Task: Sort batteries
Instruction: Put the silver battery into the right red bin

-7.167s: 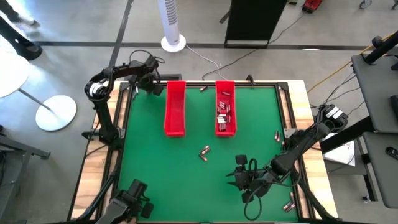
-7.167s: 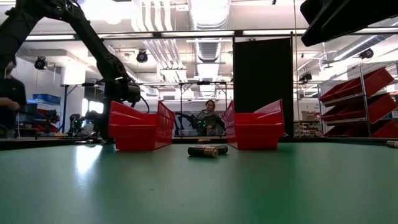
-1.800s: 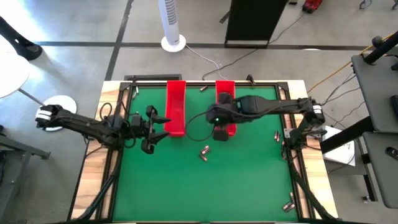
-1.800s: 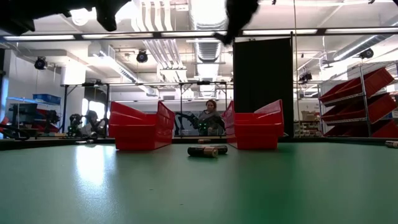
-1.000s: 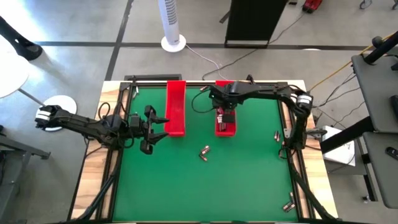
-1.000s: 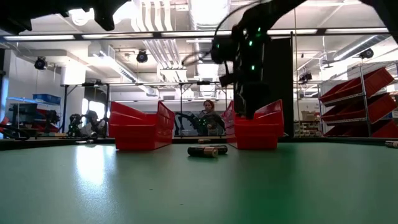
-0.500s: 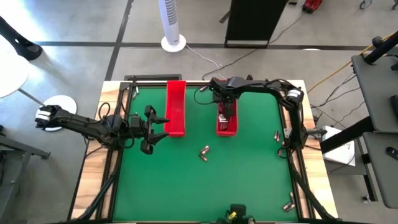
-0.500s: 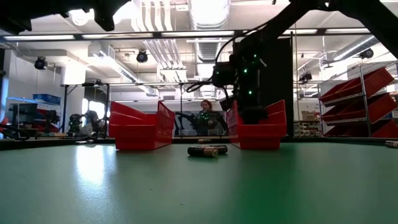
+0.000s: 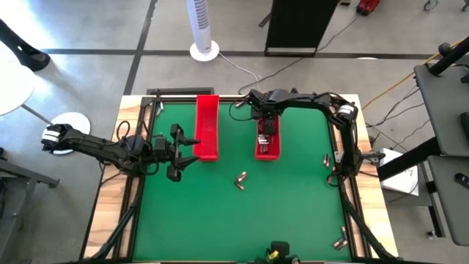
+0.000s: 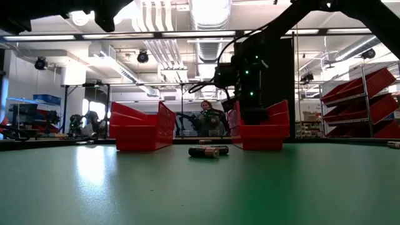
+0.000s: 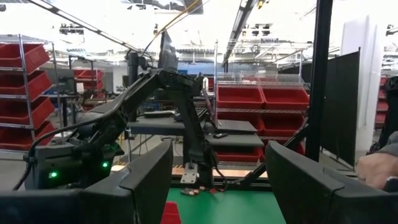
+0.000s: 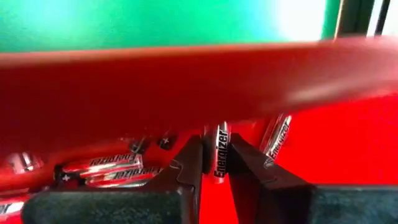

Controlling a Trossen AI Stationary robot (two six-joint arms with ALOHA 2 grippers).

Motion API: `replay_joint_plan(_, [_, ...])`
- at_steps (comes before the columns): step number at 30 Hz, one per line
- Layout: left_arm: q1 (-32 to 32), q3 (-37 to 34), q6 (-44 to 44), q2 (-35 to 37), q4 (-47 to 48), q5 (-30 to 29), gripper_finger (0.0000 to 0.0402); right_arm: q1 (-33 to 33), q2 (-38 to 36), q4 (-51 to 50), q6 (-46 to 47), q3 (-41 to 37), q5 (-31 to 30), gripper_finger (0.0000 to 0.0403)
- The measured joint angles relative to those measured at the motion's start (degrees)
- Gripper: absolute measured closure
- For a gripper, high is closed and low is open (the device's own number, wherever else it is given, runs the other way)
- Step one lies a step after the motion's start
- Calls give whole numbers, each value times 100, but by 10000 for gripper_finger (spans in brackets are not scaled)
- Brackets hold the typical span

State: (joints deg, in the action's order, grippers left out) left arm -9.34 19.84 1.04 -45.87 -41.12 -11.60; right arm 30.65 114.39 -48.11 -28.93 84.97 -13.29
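The right pincer (image 12: 215, 163) reaches down into the right-hand red tray (image 9: 266, 147), its fingers clamped narrowly on one battery (image 12: 220, 158) among the batteries (image 12: 99, 169) lying there. The left pincer (image 9: 187, 142) hangs wide beside the left red tray (image 9: 207, 126) over the green surface (image 9: 220, 213), where two more batteries (image 9: 240, 179) lie.

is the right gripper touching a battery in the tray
Touching. The right wrist view shows the right gripper shut on an upright battery, its fingers pressed against both sides, inside the red tray.
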Motion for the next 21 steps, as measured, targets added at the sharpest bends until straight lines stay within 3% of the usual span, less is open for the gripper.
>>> replay_joint_plan(14, [2, 0, 17, 0, 13, -7, 168, -536, -637, -1120, 614, 94, 38, 357])
replay_joint_plan(21, [2, 0, -2, 25, 7, -7, 168, -707, -548, -936, 844, -65, 473, 359])
